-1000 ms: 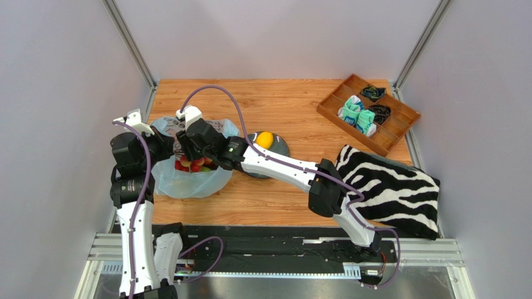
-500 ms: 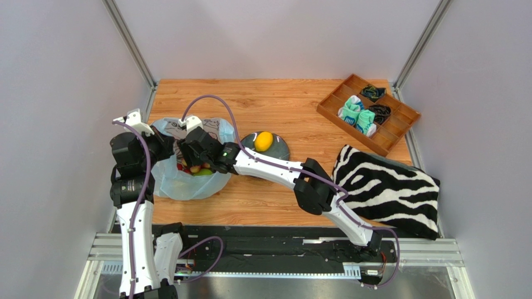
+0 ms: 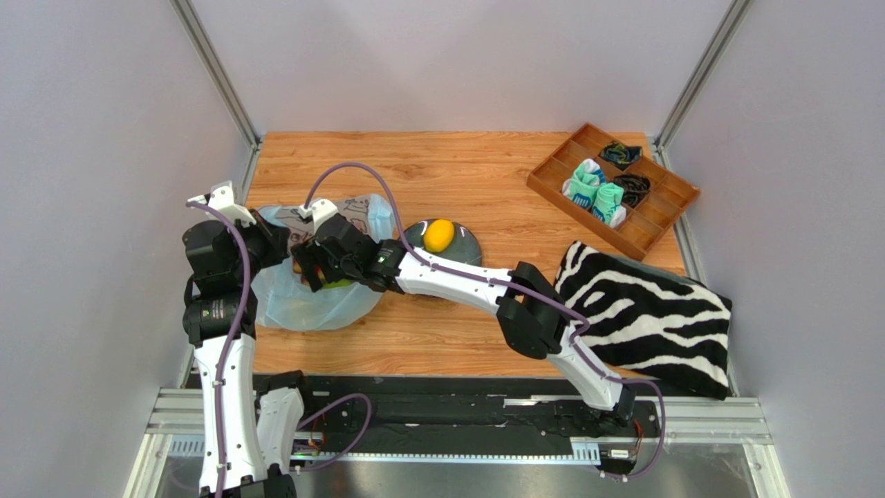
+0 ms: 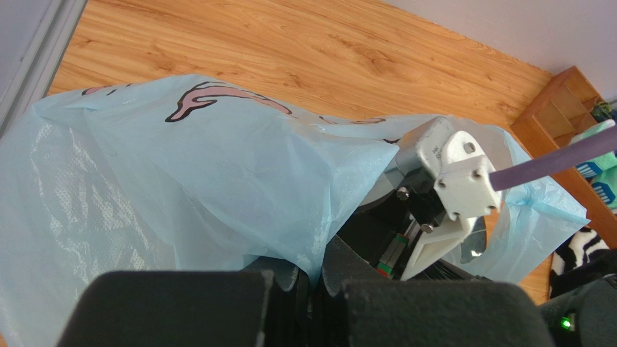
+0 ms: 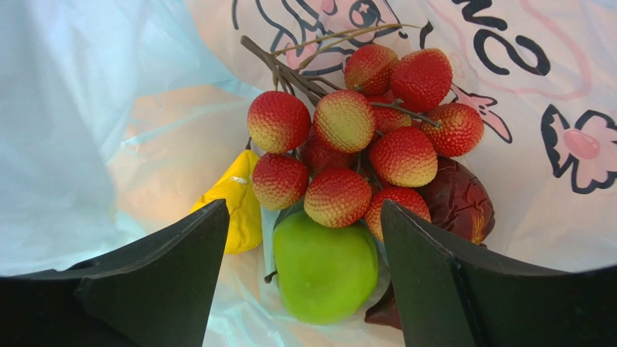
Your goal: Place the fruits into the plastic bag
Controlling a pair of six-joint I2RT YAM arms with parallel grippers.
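Wood-grain worktop (image 3: pixel 467 171), all the action over on its left side. The plastic bag (image 4: pixel 181 166) lies near the left edge, and the left jaws look clamped on its rim, holding the mouth up. The right jaws are down inside it, spread apart and empty, hovering over the pile: lychee bunch (image 5: pixel 362 152), green apple (image 5: pixel 326 271), yellow pear (image 5: pixel 235 210), dark red fruit (image 5: pixel 458 202). So most of the job looks done imo. The only leftover I can see is the lemon (image 3: pixel 439 234), sitting on the dark plate (image 3: pixel 470 250) just beside the bag.
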